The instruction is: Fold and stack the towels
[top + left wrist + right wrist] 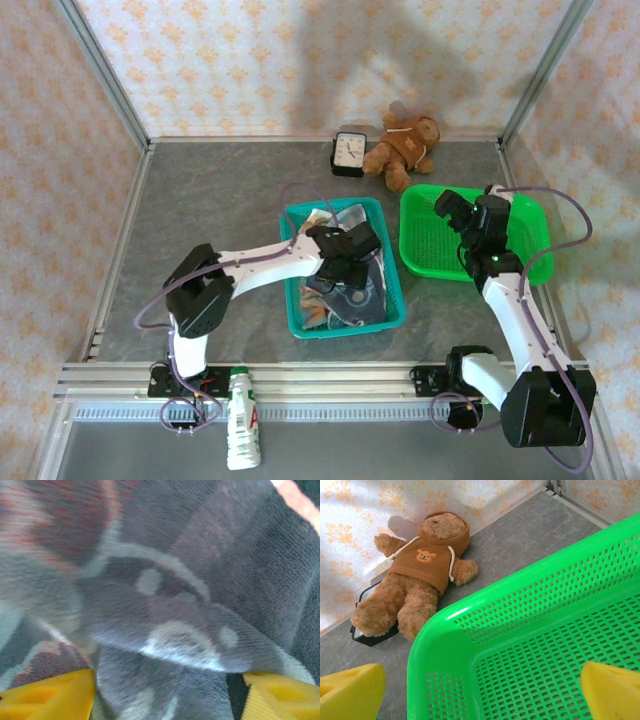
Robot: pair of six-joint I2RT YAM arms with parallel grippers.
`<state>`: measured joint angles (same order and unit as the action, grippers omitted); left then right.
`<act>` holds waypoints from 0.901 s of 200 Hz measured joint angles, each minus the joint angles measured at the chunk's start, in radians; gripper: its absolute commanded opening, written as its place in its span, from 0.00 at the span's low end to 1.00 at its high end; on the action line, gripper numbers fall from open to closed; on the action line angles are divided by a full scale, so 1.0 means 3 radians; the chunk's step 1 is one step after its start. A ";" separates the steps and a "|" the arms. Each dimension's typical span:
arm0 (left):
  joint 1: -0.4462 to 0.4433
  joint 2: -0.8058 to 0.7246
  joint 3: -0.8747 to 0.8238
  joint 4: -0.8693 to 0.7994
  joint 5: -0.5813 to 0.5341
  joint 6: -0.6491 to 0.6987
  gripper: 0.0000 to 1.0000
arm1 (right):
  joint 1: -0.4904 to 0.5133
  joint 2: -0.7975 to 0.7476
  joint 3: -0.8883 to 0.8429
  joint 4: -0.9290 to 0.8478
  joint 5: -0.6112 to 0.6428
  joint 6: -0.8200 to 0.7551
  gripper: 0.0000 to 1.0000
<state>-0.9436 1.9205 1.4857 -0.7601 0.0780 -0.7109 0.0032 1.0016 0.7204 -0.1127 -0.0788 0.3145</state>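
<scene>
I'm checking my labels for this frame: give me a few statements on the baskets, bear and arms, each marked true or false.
1. The towels lie in the teal basket. True.
2. The bear sits in the green basket. False: it lies on the table by the clock.
3. The left end effector is over the towels. True.
4. The right end effector is shut. False: it is open, above the green basket.

Patterned walls — grey tabletop
</scene>
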 measured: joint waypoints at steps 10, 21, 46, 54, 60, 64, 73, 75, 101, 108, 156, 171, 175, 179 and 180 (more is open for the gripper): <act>-0.0009 0.0125 0.0075 -0.0006 0.0013 -0.0023 0.63 | 0.0010 0.0008 0.0000 -0.0003 0.0001 -0.0001 0.99; -0.0009 0.0219 0.0099 -0.0010 0.0014 -0.0037 0.58 | 0.0023 0.0013 0.0000 -0.0005 0.0001 -0.0001 0.99; 0.0099 0.0273 0.0005 -0.0019 0.0032 -0.0084 0.57 | 0.0032 0.0017 0.0000 -0.0005 0.0001 0.0000 0.99; 0.0172 0.0258 -0.0057 -0.0008 0.0039 -0.0083 0.56 | 0.0032 0.0022 0.0000 -0.0005 0.0001 0.0000 0.99; 0.0238 0.0247 -0.0106 -0.0004 0.0039 -0.0078 0.56 | 0.0034 0.0024 0.0000 -0.0005 0.0000 0.0000 0.99; 0.0285 0.0237 -0.0134 -0.0005 0.0038 -0.0072 0.56 | 0.0038 0.0029 0.0000 -0.0005 0.0001 -0.0001 0.99; 0.0413 0.0201 -0.0211 -0.0004 0.0037 -0.0055 0.56 | 0.0041 0.0037 0.0000 -0.0006 0.0000 -0.0001 0.99; 0.0437 0.0191 -0.0223 -0.0004 0.0036 -0.0053 0.56 | 0.0043 0.0037 0.0000 -0.0006 0.0001 0.0000 0.99; 0.0904 0.0028 -0.0407 -0.0014 -0.0080 0.0116 0.56 | 0.0056 0.0039 0.0000 -0.0008 0.0000 0.0000 0.99; 0.1055 -0.0003 -0.0443 -0.0022 -0.0137 0.0184 0.56 | 0.0060 0.0039 0.0000 -0.0009 -0.0001 0.0000 0.99; 0.2008 -0.0048 -0.0459 -0.0102 -0.0468 0.0736 0.58 | 0.0078 0.0050 0.0000 -0.0010 -0.0003 0.0001 0.99; 0.2321 -0.0003 -0.0322 -0.0207 -0.0572 0.0907 0.58 | 0.0081 0.0062 0.0000 -0.0011 -0.0008 0.0008 0.99; 0.2393 0.0018 -0.0275 -0.0230 -0.0587 0.0949 0.58 | 0.0081 0.0066 0.0000 -0.0011 -0.0015 0.0011 0.99; 0.2478 0.0047 -0.0225 -0.0242 -0.0614 0.0984 0.58 | 0.0083 0.0069 0.0000 -0.0013 -0.0017 0.0013 0.99; 0.2509 0.0057 -0.0203 -0.0248 -0.0619 0.0992 0.58 | 0.0084 0.0069 0.0000 -0.0013 -0.0017 0.0013 0.99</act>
<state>-0.1909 1.9377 1.4246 -0.8345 -0.1078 -0.4133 0.0284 1.0222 0.7204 -0.1165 -0.0837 0.3183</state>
